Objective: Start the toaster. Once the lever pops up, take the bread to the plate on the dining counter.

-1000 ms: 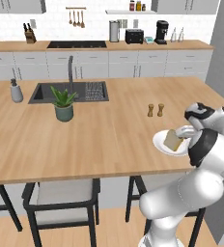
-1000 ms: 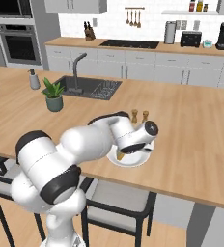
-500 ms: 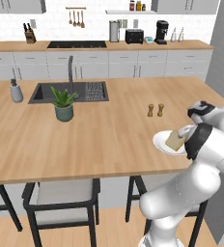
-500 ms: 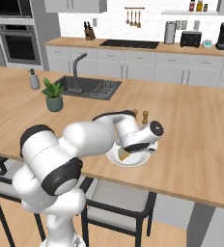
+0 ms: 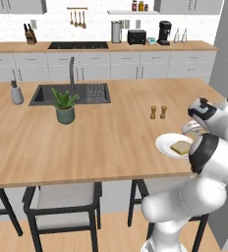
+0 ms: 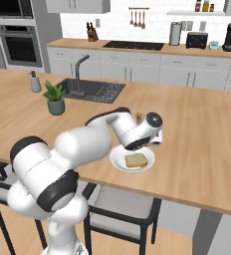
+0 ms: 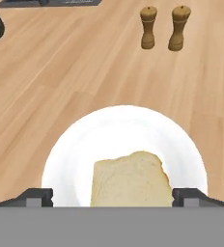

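The bread (image 7: 131, 181), a pale golden slice, lies flat on the round white plate (image 7: 119, 125) on the light-wood dining counter (image 5: 111, 133). The slice (image 5: 181, 147) and its plate (image 5: 165, 142) sit near the counter's front right edge; the right base view shows the bread (image 6: 136, 160) on the plate (image 6: 118, 162) too. My gripper (image 7: 113, 198) hovers just above the slice, open, one fingertip (image 7: 36, 197) on each side of it, not touching. The black toaster (image 5: 136, 37) stands on the far back counter, where the right base view has the toaster (image 6: 196, 40) at top right.
Two wooden shakers (image 7: 162, 28) stand just beyond the plate. A potted plant (image 5: 65, 106) and a dark sink (image 5: 69, 93) with its faucet are left of the middle. A soap bottle (image 5: 16, 92) stands at the far left. Stools (image 5: 62, 202) sit under the front edge.
The jaws have opened wide and let go of the bread, which now lies flat on the plate. The hand has lifted a little above it.
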Tool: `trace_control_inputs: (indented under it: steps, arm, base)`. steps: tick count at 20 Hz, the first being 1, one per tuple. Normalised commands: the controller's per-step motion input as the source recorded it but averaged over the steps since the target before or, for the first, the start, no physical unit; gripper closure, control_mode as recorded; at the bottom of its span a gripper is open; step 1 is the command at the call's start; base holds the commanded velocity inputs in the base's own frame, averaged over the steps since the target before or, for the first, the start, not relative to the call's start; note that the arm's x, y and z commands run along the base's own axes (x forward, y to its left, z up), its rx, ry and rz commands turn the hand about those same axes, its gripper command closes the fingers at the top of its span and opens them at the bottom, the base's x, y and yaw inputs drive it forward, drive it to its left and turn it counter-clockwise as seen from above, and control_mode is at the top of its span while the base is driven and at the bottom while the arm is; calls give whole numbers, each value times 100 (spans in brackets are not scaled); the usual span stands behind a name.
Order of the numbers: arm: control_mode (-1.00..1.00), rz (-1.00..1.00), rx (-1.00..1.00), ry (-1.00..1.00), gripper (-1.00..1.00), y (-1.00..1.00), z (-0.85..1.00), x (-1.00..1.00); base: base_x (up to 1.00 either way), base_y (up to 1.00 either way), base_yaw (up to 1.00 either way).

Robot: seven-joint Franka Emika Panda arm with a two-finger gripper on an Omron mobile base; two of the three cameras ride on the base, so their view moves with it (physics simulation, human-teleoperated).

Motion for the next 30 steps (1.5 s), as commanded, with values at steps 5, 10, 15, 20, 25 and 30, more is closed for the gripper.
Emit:
trace_control_inputs:
  steps: [5, 10, 15, 20, 25, 30]
  arm:
    - [-100, -7, -25, -11, -100, 6, 29, -2]
    - [-100, -11, -9, -4, -100, 48, 24, -67]
    - [-100, -22, 0, 1, -100, 35, 28, -96]
    - [-100, -27, 0, -1, -100, 27, 49, -100]
    - [-100, -29, 1, -4, -100, 10, 50, -100]
    - [-100, -20, 9, -14, -100, 7, 48, -100]
  base:
    - [0, 0, 0]
    - [0, 0, 0]
    - [0, 0, 0]
    - [0, 0, 0]
    - [0, 0, 0]
    - [0, 0, 0]
